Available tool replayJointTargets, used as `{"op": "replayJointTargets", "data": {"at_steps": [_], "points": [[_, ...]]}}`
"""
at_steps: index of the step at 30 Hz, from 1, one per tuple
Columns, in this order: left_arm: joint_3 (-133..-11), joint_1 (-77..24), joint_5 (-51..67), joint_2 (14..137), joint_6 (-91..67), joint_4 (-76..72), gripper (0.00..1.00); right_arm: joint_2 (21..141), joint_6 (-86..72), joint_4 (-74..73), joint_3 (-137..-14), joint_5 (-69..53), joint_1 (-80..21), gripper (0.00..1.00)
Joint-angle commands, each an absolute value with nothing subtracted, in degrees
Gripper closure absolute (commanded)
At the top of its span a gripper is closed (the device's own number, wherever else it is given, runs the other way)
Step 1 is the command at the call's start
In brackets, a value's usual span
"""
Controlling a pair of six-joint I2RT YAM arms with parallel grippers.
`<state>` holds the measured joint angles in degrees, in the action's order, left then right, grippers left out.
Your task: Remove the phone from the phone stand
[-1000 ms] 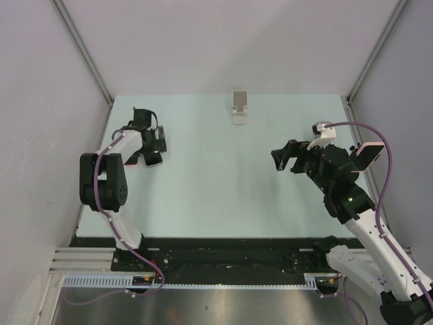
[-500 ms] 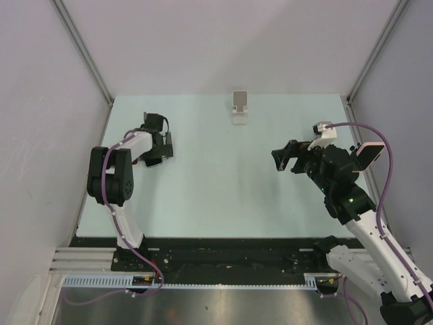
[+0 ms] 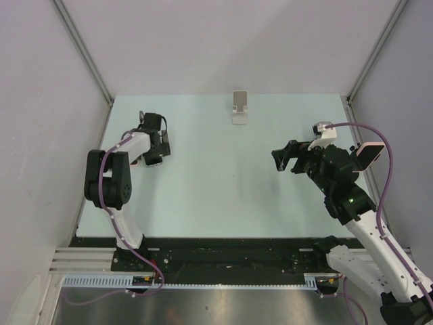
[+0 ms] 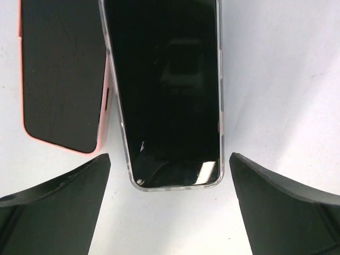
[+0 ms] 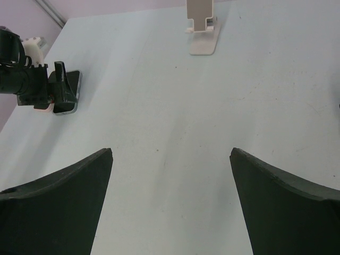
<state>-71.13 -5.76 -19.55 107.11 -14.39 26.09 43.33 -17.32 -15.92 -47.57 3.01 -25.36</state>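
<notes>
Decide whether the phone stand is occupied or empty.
Empty: the phone stand shows a bare cradle; the clear-cased phone lies flat on the table.

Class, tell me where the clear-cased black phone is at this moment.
In the left wrist view, the clear-cased black phone lies flat on the pale table, left side, beside the pink-cased phone, just ahead of the open left gripper.

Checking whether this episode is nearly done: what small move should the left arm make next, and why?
Probably close the left end effector on the near end of the clear-cased phone: its jaws stand open, the clear-cased phone lies flat on the table beside a pink-cased phone, and the phone stand is empty.
</notes>
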Motion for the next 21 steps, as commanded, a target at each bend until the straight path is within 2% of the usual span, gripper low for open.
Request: {"op": "replayJointTargets", "data": {"at_steps": [1, 14, 18, 21], "points": [[-70.8, -4.9, -20.7, 105.0, -16.6, 24.9, 0.01, 43.0, -16.7, -13.8, -47.4, 3.1, -25.1, 0.02], [-71.7, -3.3, -14.4, 110.8, -15.6, 24.9, 0.06, 42.9, -16.5, -13.8, -46.9, 3.3, -25.1, 0.02], [-71.9, -3.3, -13.4, 111.6, -15.3, 25.0, 0.12, 42.8, -16.6, -13.7, -46.9, 3.2, -25.2, 0.02], [-72.0, -3.3, -12.8, 111.7, -14.5, 24.9, 0.20, 42.8, -16.5, -13.7, -46.9, 3.3, -25.1, 0.02]]}}
